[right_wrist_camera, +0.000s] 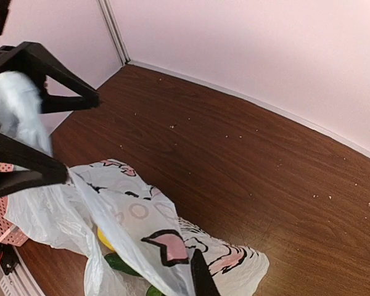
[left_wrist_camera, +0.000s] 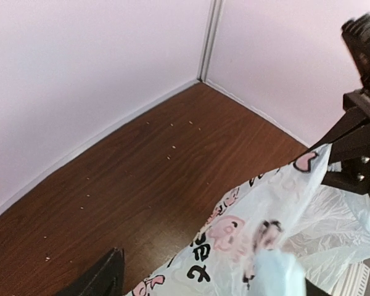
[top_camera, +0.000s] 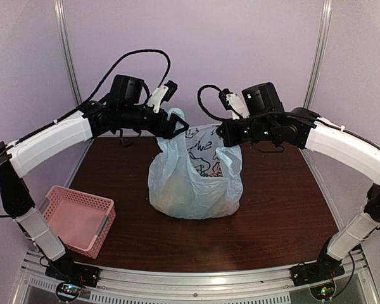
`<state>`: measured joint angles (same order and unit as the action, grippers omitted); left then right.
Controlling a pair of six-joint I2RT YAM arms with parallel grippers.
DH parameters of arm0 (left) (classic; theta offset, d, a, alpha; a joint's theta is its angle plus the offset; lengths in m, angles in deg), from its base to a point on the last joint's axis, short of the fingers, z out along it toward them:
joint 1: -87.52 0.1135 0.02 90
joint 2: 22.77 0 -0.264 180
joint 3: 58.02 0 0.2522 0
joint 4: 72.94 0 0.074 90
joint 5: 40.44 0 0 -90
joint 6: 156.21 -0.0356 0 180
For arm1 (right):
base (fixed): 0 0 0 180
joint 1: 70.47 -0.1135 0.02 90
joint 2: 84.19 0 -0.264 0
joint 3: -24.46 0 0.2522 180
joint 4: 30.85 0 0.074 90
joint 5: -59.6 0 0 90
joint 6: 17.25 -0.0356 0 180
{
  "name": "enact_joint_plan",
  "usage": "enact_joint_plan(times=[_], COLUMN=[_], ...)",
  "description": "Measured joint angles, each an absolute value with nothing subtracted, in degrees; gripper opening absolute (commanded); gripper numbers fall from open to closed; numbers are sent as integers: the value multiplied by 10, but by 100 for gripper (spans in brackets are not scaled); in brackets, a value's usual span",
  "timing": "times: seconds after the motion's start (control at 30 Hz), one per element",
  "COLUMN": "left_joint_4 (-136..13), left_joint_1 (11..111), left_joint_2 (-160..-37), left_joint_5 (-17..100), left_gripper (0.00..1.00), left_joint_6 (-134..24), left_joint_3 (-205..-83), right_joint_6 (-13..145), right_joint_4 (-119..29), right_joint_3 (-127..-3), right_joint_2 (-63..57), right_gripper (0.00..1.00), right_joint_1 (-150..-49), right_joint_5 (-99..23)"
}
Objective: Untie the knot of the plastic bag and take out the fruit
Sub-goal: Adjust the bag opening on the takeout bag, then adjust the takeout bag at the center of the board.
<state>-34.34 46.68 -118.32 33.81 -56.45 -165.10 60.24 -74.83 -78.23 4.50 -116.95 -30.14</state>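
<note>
The plastic bag (top_camera: 193,183) sits mid-table, fruit (right_wrist_camera: 105,239) inside. Behind it we find the right gripper (top_camera: 225,136) clamped on its plastic, the left gripper (top_camera: 177,125) standing open. A one-sided lift could tip it, spilling fruit.

Three cameras, one high and two close, all meeting on the plastic bag (top_camera: 193,183).

The top camera sits above and behind the arm bases at 6 o'clock. It faces down toward 12 and takes in the whole table (top_camera: 285,209), with the pink basket (top_camera: 76,218) at 8 o'clock. The left wrist camera is close to the bag and looks toward the far-right corner, with the bag at 5 o'clock in its frame. The right wrist camera is equally close and looks toward the far-left corner, with the bag at 7 o'clock and the basket edge at 8.
</note>
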Motion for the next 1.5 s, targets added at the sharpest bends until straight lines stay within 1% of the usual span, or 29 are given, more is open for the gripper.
enact_joint_plan(times=[0.27, 0.4, 0.5, 0.57, 0.63, 0.7, 0.87, 1.03, 1.07, 1.13, 1.2, 1.33, 1.37, 1.43, 1.5], left_joint_4=[-389, -403, -414, -418, -420, -419, -412, -412, -412, -412, -412, -413, -413, -414, -415], left_joint_1=[467, 467, 462, 450, 428, 407, 373, 370, 370, 370, 370, 370, 370, 370, 370], left_joint_2=[-1023, -957, -931, -925, -930, -946, -994, -1015, -1019, -1025, -1032, -1041, -1043, -1046, -1047], left_joint_5=[437, 434, 420, 417, 417, 418, 444, 467, 472, 482, 493, 505, 508, 514, 523], left_gripper=[81, 81, 82, 83, 87, 89, 89, 88, 86, 79, 67, 49, 41, 29, 20], left_joint_6=[-501, -461, -429, -411, -394, -379, -358, -349, -348, -347, -345, -344, -344, -343, -344], left_joint_3=[-1582, -1531, -1480, -1443, -1406, -1381, -1360, -1358, -1358, -1358, -1358, -1358, -1358, -1358, -1358], right_joint_6=[562, 545, 536, 530, 527, 524, 517, 517, 517, 517, 517, 518, 518, 518, 518], right_joint_4=[-717, -701, -693, -689, -683, -679, -670, -670, -670, -670, -669, -667, -666, -666, -666], right_joint_3=[-746, -730, -720, -717, -715, -714, -714, -714, -713, -713, -712, -711, -711, -711, -710], right_joint_2=[32, 31, 31, 31, 31, 31, 31, 30, 29, 26, 22, 19, 19, 19, 19], right_gripper=[0, 0, 0, 0, 0, 0, 0, 0, 0, 0, 0, 0, 0, 0, 0], right_joint_1=[-1147, -1140, -1138, -1137, -1137, -1137, -1137, -1137, -1137, -1137, -1137, -1137, -1137, -1137, -1137], right_joint_5=[-278, -273, -273, -274, -274, -275, -280, -281, -281, -282, -283, -287, -288, -289, -290])
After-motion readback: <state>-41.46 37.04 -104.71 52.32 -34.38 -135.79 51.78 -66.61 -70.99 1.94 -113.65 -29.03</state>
